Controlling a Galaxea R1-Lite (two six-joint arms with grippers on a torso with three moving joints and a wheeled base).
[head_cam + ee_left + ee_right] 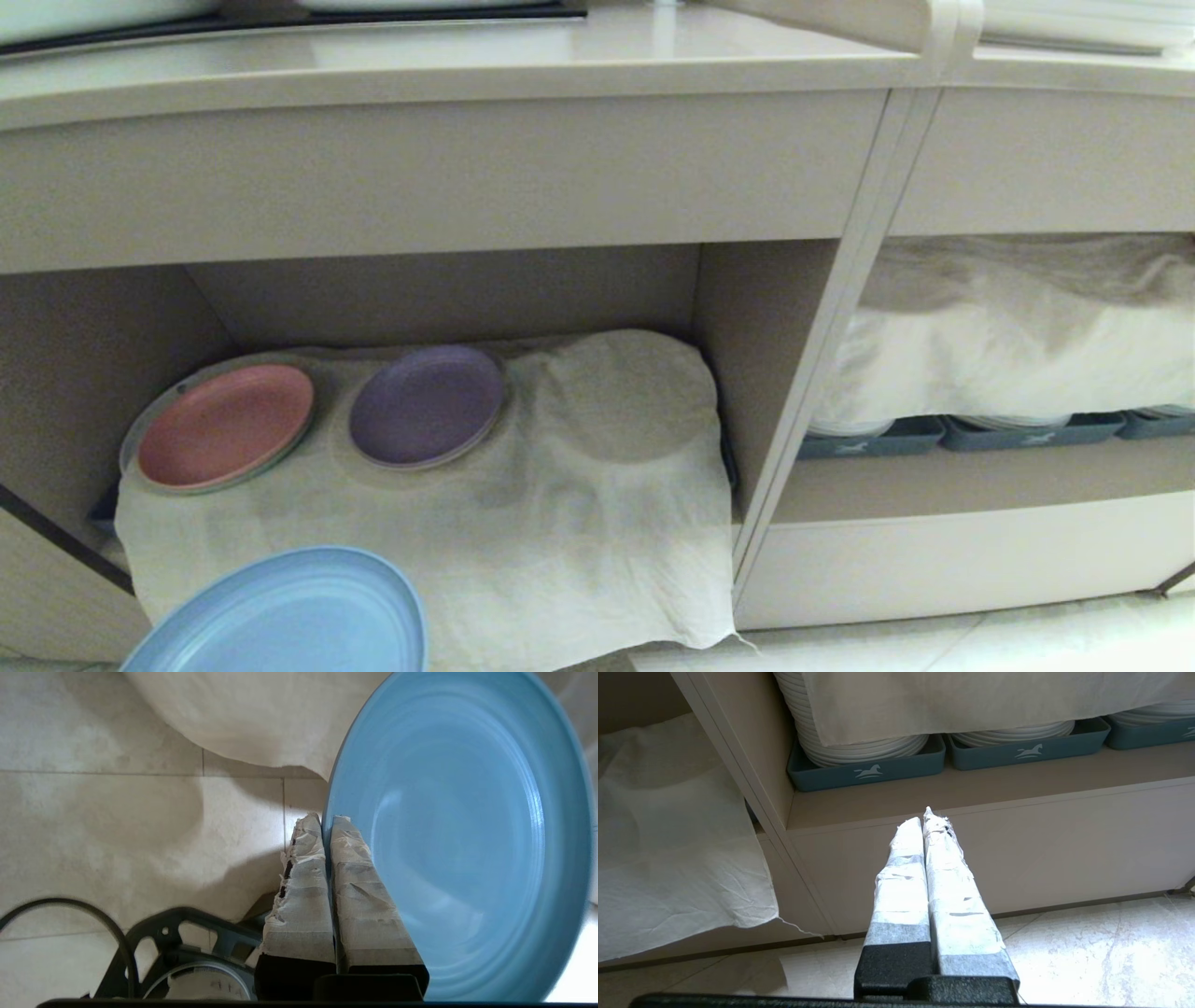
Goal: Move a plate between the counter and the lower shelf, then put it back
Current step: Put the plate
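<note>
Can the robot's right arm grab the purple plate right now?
Probably not yet. The right gripper is shut and sits low outside the cupboard, facing the grey-blue trays. The purple plate lies past the divider wall, though nothing covers it.

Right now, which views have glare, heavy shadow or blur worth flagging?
Head view: the lower shelf sits in shade under the counter, which carries a pale sheen; the blue plate is cropped at the frame's bottom. Left wrist view: a streak of glare on the plate, soft shadows on the floor. Right wrist view: bright washed-out floor at one corner.
</note>
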